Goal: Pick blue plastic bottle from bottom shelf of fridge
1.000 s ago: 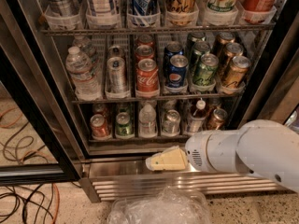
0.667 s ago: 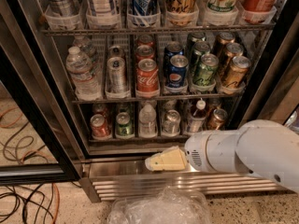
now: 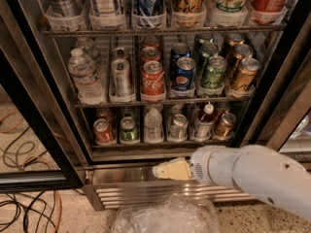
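The fridge stands open in front of me. On its bottom shelf the blue plastic bottle stands upright in the second lane from the right, with a white cap, a dark neck and a pale label. A bronze can is to its right and a silver can to its left. My gripper, cream-coloured on a white arm, is below the shelf, in front of the steel base, down and left of the bottle, pointing left and holding nothing that shows.
A clear water bottle, a green can and a red can fill the left lanes. Racks above hold bigger cans. The slatted base grille, crumpled clear plastic, floor cables and the open door lie below and left.
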Controlling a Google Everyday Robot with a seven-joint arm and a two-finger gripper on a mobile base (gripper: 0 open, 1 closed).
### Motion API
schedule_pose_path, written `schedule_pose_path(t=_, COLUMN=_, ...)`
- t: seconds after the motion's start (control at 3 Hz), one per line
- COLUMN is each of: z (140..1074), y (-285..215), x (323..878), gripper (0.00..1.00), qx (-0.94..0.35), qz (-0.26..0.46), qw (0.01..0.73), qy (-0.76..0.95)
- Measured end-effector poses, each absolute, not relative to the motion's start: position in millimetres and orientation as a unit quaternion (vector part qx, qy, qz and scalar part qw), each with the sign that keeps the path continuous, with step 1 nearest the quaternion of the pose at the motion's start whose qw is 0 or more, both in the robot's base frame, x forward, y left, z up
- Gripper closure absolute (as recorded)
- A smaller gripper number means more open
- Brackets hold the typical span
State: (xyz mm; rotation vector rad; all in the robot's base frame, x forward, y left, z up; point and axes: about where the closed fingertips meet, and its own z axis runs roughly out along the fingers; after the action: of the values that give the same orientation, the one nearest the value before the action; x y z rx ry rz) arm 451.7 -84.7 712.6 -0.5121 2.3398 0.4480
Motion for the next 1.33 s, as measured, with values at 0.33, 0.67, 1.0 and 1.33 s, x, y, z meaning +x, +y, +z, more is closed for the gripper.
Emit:
schedule_pose_path(t=0.33, z=683, y=-107, x=460, gripper=0.0, qx=-0.138, qz=0.15, qw=0.362, qy=0.91)
schedule_pose_path(t=0.67, z=670, y=-134, x=475, gripper=0.0, qx=-0.091, qz=0.129, qw=0.397, qy=0.904)
schedule_pose_path(t=1.0, z=669, y=-139, x=500, gripper=0.0, qx=-0.072, qz=0.116, qw=0.443, qy=0.886)
schedule_pose_path(t=1.33, z=674, y=-124, x=536, gripper=0.0, qx=-0.065, qz=0.115, qw=0.496, qy=0.858)
